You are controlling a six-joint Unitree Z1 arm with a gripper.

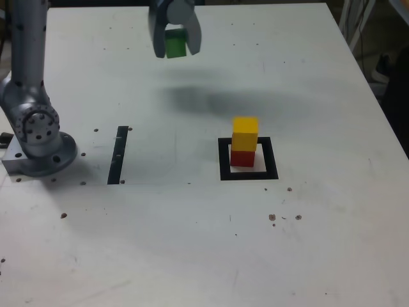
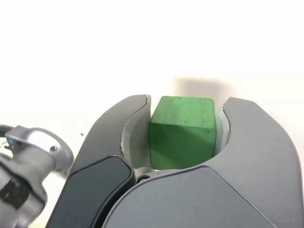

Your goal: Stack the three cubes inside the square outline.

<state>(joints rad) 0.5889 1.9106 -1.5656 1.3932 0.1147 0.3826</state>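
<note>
Nearest the camera, the small matte yellow cube is sitting on the small red cube inside the thick black square outline on the white bench. Far beyond the outline, the grey end effector is clamping the small green cube aloft; lowering off-centre risks toppling the narrow stack.

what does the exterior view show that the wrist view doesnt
Only the exterior view shows the yellow cube stacked on the red cube inside the square outline, the black tape strip, the arm's base and how high the hand hangs above the table.

Only the wrist view shows close up how both jaws press the green cube's sides.

Both show the hand shut on the green cube, clear of the table.
</note>
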